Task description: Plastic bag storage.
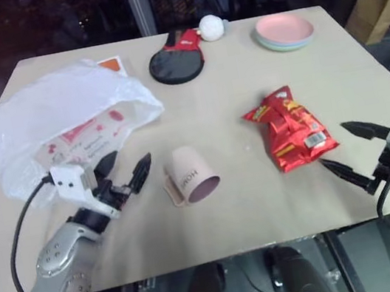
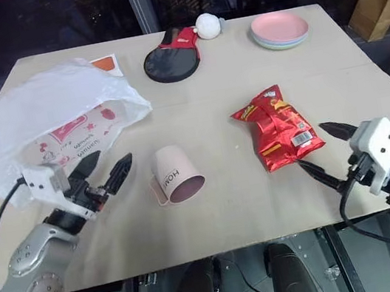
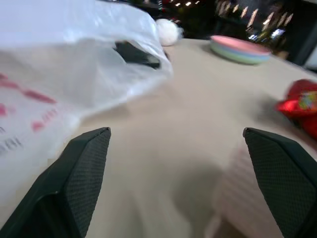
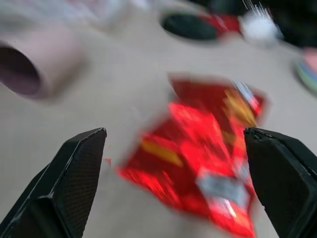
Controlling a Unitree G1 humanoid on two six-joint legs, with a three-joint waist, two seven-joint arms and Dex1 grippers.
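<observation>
Crinkly white film is what I look for first: the plastic bag (image 1: pixel 65 130) lies puffed up on the far-left to middle-left part of the table (image 1: pixel 250 204). My left gripper (image 1: pixel 124 169) hovers just beside the bag's near edge, jaws spread wide and empty, with one finger close to the printed side and the other toward the tipped pink cup (image 1: pixel 189 177). My right gripper (image 1: pixel 345 145) is well apart from the bag, also spread wide and empty, next to the red snack packet (image 1: pixel 290 130).
</observation>
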